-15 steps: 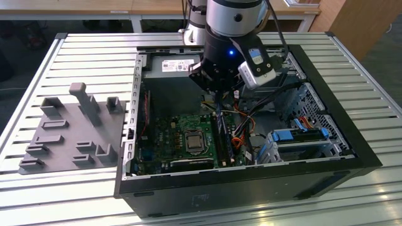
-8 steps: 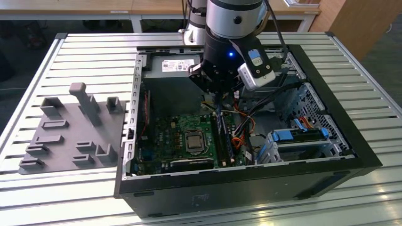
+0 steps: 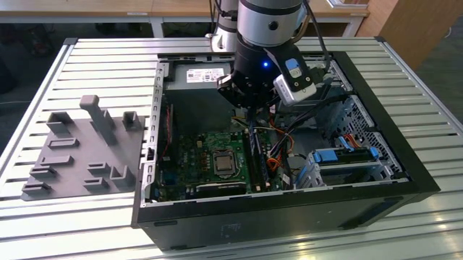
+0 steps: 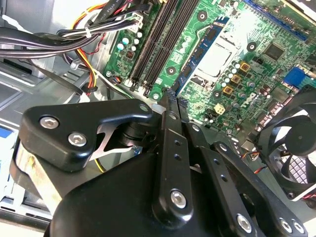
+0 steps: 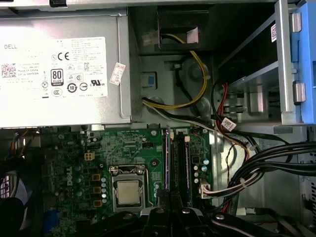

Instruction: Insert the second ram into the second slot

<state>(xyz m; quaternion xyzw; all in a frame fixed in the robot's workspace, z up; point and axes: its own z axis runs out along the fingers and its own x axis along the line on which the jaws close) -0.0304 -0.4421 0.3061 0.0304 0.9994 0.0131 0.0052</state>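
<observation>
open computer case (image 3: 405,179) noted on a slatted table (image 3: 94,59). a grey fixture tray (image 3: 72,157) is laid at the exterior view's left, just beside the case wall. inside, the green motherboard (image 3: 192,157) is seen flat on the case floor, with the processor socket (image 3: 223,161) near its middle. the power supply (image 3: 199,76) is set at the far end. blue drive-bay clips (image 3: 340,157) are seen at the exterior view's right.

the gripper (image 3: 251,124) is hung upright over the board, right of the socket in the exterior view. in the second wrist view the fingers (image 4: 170,148) are closed on the second ram, between their tips. there the gripper (image 4: 174,96) is seen raised clear of the memory slots (image 4: 155,44), not touching them.

the second ram (image 5: 167,158) is recorded edge-on in the first wrist view as a thin blue strip. it stands upright above the slot row, between the socket and the bare black slots. it is held by the gripper (image 5: 168,196), its length in line with the closed fingertips. which slot of the row it is meant for cannot be told.

a black cable bundle (image 4: 49,42) is routed beside the slots, on the side away from the socket. a fan (image 4: 291,148) is seen on the socket's other side.
</observation>
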